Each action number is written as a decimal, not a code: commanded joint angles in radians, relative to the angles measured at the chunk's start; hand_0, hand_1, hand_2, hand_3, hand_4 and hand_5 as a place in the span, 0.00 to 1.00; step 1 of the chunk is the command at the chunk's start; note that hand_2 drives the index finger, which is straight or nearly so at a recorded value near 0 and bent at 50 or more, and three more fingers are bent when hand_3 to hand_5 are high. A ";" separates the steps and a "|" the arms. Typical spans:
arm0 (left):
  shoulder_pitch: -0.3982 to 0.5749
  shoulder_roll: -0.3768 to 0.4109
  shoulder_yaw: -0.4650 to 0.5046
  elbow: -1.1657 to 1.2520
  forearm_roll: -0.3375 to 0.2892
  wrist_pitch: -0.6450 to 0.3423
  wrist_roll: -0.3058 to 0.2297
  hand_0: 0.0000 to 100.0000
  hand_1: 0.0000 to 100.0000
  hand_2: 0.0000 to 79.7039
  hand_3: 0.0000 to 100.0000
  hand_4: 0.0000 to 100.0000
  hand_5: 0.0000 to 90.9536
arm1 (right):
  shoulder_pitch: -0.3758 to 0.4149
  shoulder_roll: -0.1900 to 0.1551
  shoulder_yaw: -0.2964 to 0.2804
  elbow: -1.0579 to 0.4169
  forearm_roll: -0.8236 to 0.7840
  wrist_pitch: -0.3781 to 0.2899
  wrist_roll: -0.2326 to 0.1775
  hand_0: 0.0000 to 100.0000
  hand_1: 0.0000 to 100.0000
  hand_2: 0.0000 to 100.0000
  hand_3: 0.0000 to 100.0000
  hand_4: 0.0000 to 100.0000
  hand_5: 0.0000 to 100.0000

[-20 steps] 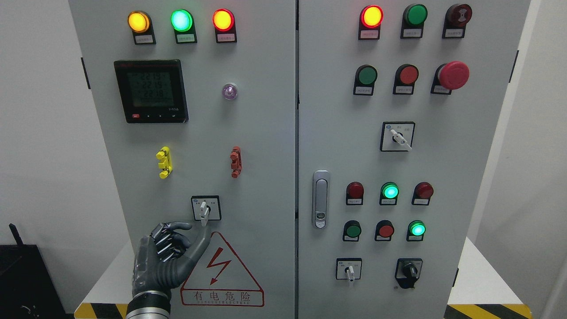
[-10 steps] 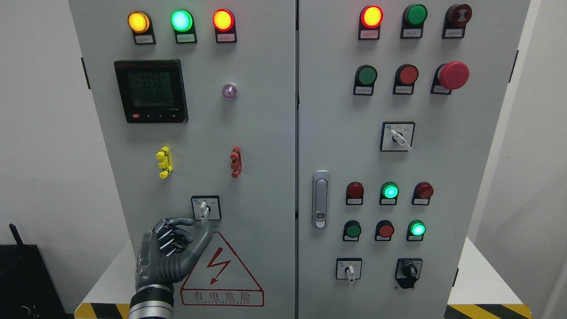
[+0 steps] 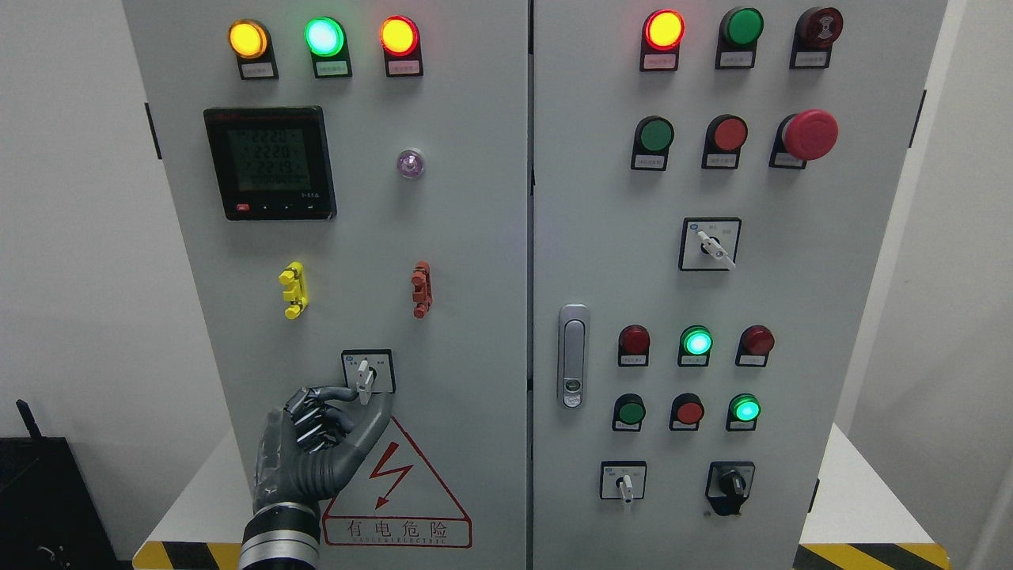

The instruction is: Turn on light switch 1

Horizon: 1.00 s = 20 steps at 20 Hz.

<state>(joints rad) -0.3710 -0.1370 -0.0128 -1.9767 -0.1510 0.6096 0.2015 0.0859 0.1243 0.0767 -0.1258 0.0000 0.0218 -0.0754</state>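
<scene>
My left hand [image 3: 316, 443] came up from the lower left edge, raised in front of the left door of the grey control cabinet [image 3: 475, 237]. Its fingers [image 3: 320, 404] were curled, with the forefinger tip and the thumb closing in on either side of the lower end of the white lever of the rotary switch [image 3: 366, 372]; I could not tell whether they were actually gripping it or only touching. That switch sat in its black-framed square low on the left door, its lever pointing nearly straight down, tilted a little to the left. Directly below it was the red triangular electric hazard sign [image 3: 396, 491], and my thumb lay over the sign's upper left edge. Above the switch were a yellow clip [image 3: 293, 290] and a red clip [image 3: 422, 290], and higher still the digital meter [image 3: 269, 162] with its lit display. Along the top of that door glowed amber, green and red indicator lamps [image 3: 324, 36]. My right hand was out of sight.
</scene>
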 commanded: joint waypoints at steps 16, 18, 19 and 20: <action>-0.020 -0.013 -0.016 0.006 -0.024 0.012 0.001 0.00 0.71 0.69 0.89 0.90 0.88 | 0.000 0.000 0.000 0.000 -0.025 0.000 0.000 0.00 0.00 0.00 0.00 0.00 0.00; -0.020 -0.013 -0.015 0.006 -0.024 0.019 0.001 0.01 0.70 0.69 0.89 0.91 0.89 | 0.000 0.000 0.000 0.000 -0.025 0.000 0.000 0.00 0.00 0.00 0.00 0.00 0.00; -0.020 -0.013 -0.015 0.006 -0.024 0.025 0.001 0.01 0.70 0.69 0.89 0.91 0.89 | 0.000 0.000 0.000 0.000 -0.025 0.000 0.000 0.00 0.00 0.00 0.00 0.00 0.00; -0.020 -0.013 -0.015 0.004 -0.024 0.027 0.001 0.02 0.70 0.69 0.90 0.91 0.89 | 0.000 0.000 0.000 0.000 -0.025 0.000 0.000 0.00 0.00 0.00 0.00 0.00 0.00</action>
<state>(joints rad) -0.3888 -0.1481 -0.0021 -1.9720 -0.1727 0.6303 0.1997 0.0859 0.1243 0.0767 -0.1258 0.0000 0.0205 -0.0754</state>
